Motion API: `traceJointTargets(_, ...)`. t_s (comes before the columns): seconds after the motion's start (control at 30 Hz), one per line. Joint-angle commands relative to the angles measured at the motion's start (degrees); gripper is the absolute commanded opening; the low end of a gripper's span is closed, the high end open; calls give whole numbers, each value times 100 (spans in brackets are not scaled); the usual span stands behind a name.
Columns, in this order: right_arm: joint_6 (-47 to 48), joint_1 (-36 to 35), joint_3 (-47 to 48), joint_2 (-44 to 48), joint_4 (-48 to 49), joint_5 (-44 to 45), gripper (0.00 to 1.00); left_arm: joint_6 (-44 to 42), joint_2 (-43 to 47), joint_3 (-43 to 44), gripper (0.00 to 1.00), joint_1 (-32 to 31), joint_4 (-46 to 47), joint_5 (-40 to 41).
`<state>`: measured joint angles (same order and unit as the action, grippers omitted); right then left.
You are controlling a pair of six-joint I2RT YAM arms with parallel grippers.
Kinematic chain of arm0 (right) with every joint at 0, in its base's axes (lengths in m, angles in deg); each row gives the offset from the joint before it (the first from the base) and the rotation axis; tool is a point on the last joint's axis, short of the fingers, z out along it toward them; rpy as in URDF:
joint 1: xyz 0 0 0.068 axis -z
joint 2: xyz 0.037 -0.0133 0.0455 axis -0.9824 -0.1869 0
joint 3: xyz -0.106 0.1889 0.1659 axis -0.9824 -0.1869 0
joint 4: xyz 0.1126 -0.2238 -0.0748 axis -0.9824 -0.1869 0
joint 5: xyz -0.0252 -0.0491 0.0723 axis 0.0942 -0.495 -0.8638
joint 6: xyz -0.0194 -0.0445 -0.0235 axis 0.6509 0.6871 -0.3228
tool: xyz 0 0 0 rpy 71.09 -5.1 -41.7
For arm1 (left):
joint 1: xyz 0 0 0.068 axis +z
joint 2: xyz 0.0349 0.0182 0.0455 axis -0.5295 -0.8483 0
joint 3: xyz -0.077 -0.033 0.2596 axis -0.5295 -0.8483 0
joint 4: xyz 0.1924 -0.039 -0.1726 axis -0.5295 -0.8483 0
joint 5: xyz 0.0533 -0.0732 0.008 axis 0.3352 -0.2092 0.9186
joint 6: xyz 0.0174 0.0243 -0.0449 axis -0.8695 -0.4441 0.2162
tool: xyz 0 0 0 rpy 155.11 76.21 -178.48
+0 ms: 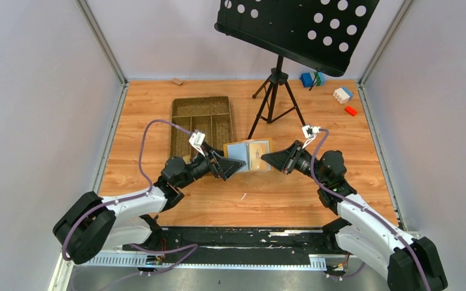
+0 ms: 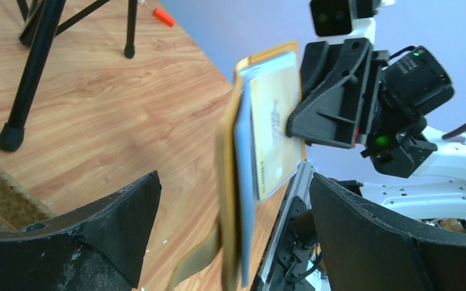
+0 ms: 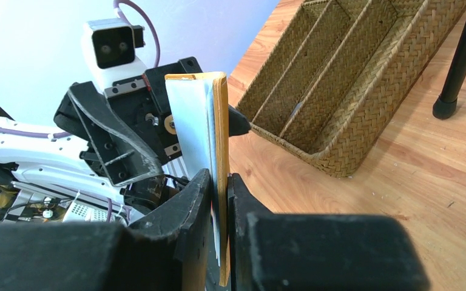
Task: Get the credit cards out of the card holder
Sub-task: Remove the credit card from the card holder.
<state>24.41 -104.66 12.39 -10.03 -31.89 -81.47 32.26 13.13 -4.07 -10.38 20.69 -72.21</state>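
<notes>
The card holder sits near the middle of the overhead frame, held off the wooden counter between the two arms. It is opened out, so its grey-blue inside faces the overhead camera. A tan-gold credit card with a dark mark on its face is tucked in the half nearer the right arm. The right gripper has its fingers pressed together on the mustard-yellow edge of the holder, pinching it; in the right wrist view the holder stands up from between them. The left gripper is at the holder's opposite edge with its fingers spread wide. In the left wrist view the holder hangs in the gap between them, and neither finger is seen pressing on it. Just beyond the left gripper, toward the upper left of the overhead frame, lies a brown woven compartment tray. A black music stand on a tripod rises at the top centre. Toy blocks in blue, white and red lie at the counter's upper right.
</notes>
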Motion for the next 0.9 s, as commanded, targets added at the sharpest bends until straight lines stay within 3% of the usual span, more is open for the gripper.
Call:
traceJointTargets(0.0,-119,7,142,-111,457,-220,0,-10,54,185,96,-19,504,-199)
traceJointTargets(0.6,-523,-1,115,-525,1352,-847,0,50,-185,334,57,-15,581,-473)
traceJointTargets(0.87,-580,-3,134,-606,1482,-973,0,45,-179,327,50,-11,584,-477)
